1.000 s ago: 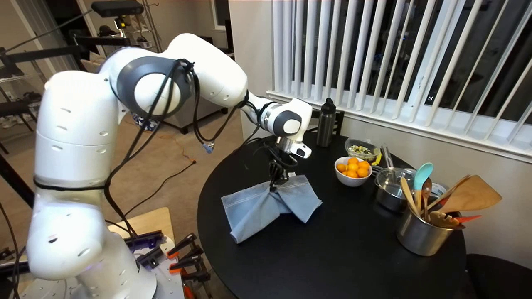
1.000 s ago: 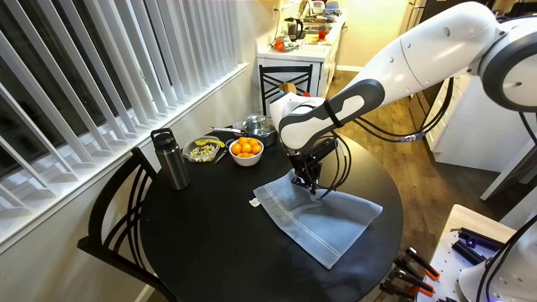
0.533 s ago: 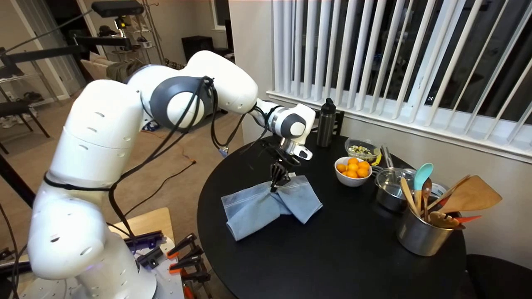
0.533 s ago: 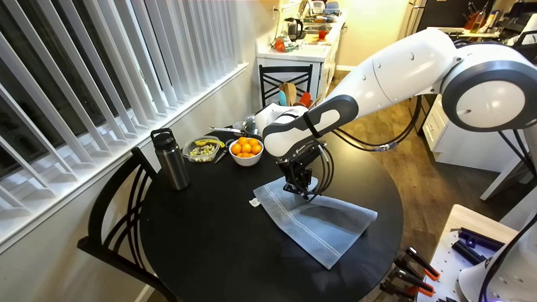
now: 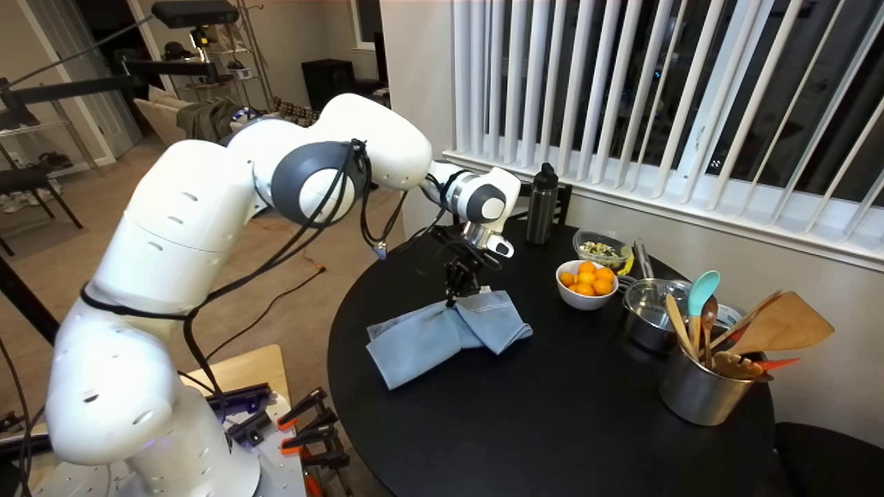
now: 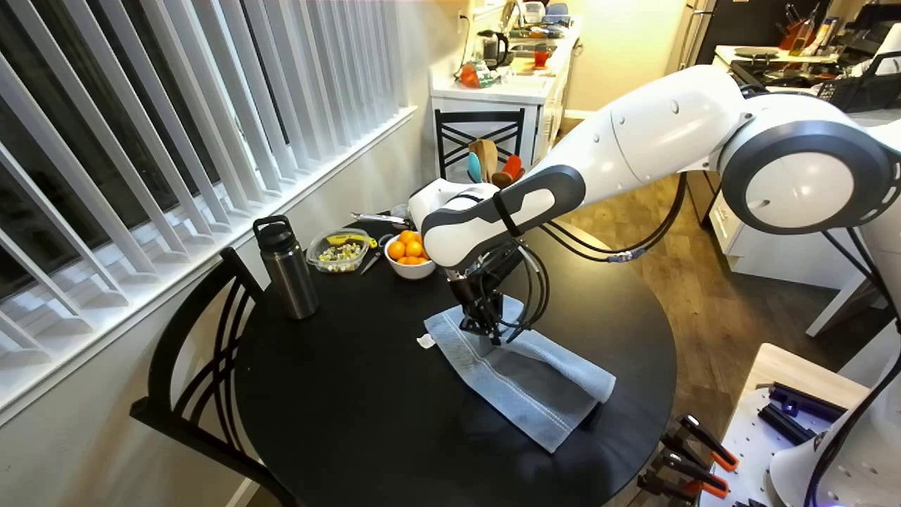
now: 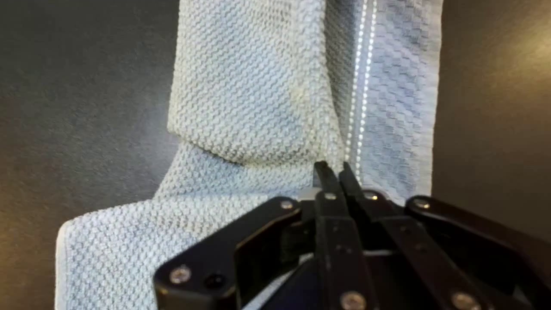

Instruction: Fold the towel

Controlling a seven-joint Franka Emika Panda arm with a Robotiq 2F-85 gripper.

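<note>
My step, as I read it, is to draw the towel [image 5: 447,338] over on itself towards its stitched border [image 7: 400,94] on the far side. Taken left to right in an exterior view, the left flap [image 5: 412,353] should trail low and slack so that it turns flat; in the middle, I ought to pull my claw [image 5: 451,301] gently and level towards the far side, and let go only once the layers line up; the right flap [image 5: 494,321] will probably need its own tug afterwards, since one central pinch tends to leave corners lagging. As the towel lies on the table [image 5: 587,414], the larger left flap spreads left and near of me, my jaws are narrowed on a pinch of cloth close to the far side, and the right flap slants off to the right, well apart from the bowl of oranges [image 5: 574,299].
</note>
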